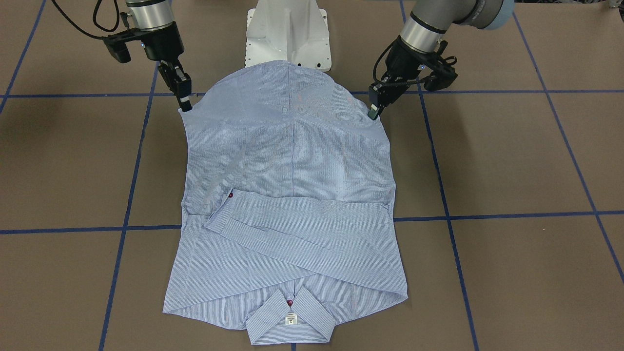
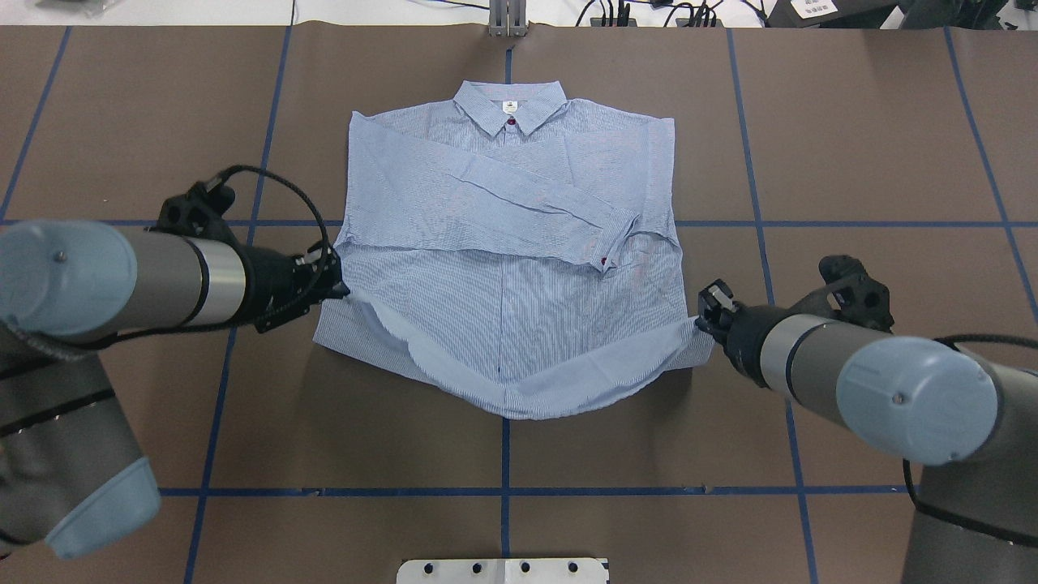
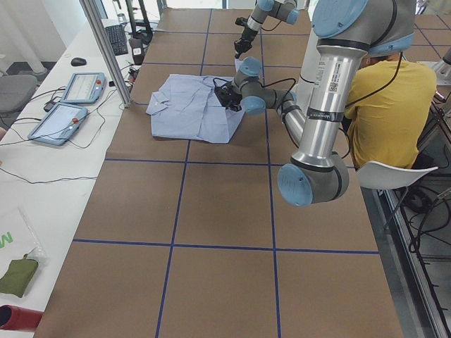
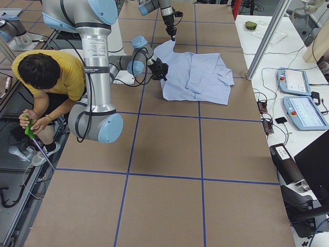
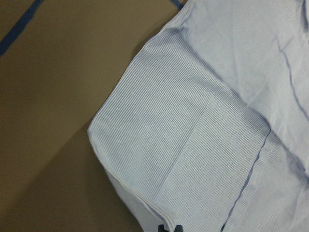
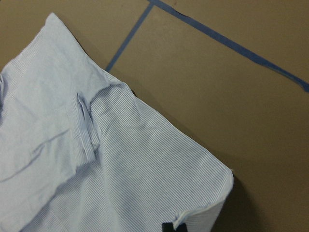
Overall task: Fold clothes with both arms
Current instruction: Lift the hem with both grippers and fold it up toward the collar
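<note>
Pinching the shirt's lower corners, the left tool (image 2: 339, 285) and the right tool (image 2: 702, 311) are each clamped on a fold of fabric. In the overhead view one is at the garment's 8 o'clock edge, the other at its 4 o'clock edge. Between them the hem (image 2: 519, 401) is raised off the table (image 2: 851, 146) and sags in a curved flap toward 6 o'clock. The light blue, finely white-striped shirt (image 2: 503, 308) lies near the table's middle, collar (image 2: 486, 101) at 12 o'clock, with a small white neck label (image 2: 510, 105) and a dark red button (image 2: 511, 122) just below. Both long sleeves (image 2: 486, 186) are folded across the chest. The upper one's cuff (image 2: 612, 235) points to 4 o'clock and carries another red button.
</note>
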`<action>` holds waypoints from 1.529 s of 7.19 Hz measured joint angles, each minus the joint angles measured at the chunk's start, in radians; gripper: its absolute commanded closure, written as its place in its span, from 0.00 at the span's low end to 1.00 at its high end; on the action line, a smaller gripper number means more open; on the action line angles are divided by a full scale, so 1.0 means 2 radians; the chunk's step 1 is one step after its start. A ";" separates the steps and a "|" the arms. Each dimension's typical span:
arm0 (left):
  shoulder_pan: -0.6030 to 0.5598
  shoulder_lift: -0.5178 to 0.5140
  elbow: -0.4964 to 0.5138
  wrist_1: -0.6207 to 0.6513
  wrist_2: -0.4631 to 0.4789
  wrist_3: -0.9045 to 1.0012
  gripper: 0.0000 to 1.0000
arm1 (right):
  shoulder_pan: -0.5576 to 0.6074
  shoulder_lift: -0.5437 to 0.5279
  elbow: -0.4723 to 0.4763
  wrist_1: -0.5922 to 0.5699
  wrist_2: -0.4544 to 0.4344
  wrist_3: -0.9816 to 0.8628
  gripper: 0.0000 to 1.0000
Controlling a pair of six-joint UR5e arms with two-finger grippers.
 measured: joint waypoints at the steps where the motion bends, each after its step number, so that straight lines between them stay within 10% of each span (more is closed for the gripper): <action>1: -0.035 -0.022 0.024 0.001 -0.019 0.002 1.00 | 0.030 0.023 -0.028 0.000 0.004 -0.015 1.00; 6: -0.091 -0.052 0.065 -0.004 -0.058 0.002 1.00 | 0.108 0.113 -0.121 0.000 0.014 -0.026 1.00; 11: -0.113 -0.134 0.275 -0.114 -0.049 0.020 1.00 | 0.158 0.220 -0.302 0.009 0.070 -0.068 1.00</action>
